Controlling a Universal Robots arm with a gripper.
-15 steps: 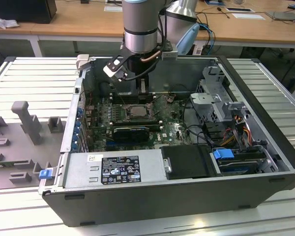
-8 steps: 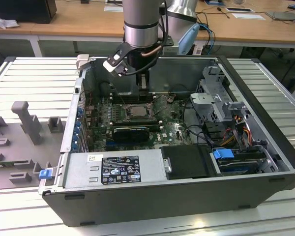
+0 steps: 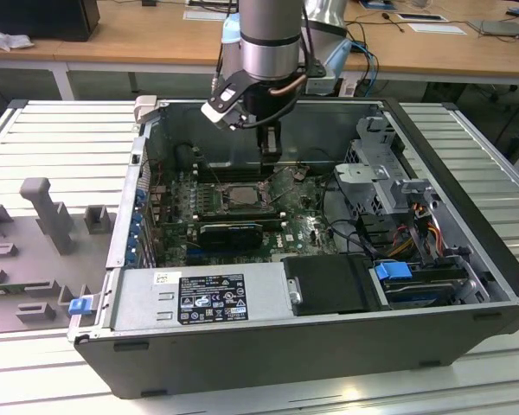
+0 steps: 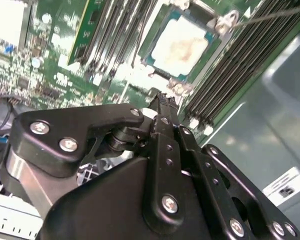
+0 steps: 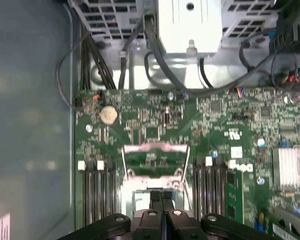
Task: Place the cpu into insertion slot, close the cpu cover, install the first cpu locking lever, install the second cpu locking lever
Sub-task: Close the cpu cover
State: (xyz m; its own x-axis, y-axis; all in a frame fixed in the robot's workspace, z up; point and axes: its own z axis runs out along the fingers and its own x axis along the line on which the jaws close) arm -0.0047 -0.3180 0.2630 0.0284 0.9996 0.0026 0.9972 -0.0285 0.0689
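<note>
- Hovering at the upper centre of the exterior view, the gripper (image 3: 270,154) is inside the open computer case (image 3: 329,346), just above the insertion slot (image 3: 240,195).
- Its jaws are pressed together, tip against tip, in both wrist views.
- In the second wrist view the cpu (image 4: 182,44) lies flat in the insertion slot, pale top stained, clear of the jaws.
- Black memory slots (image 5: 97,195) flank that slot in the first wrist view.
</note>
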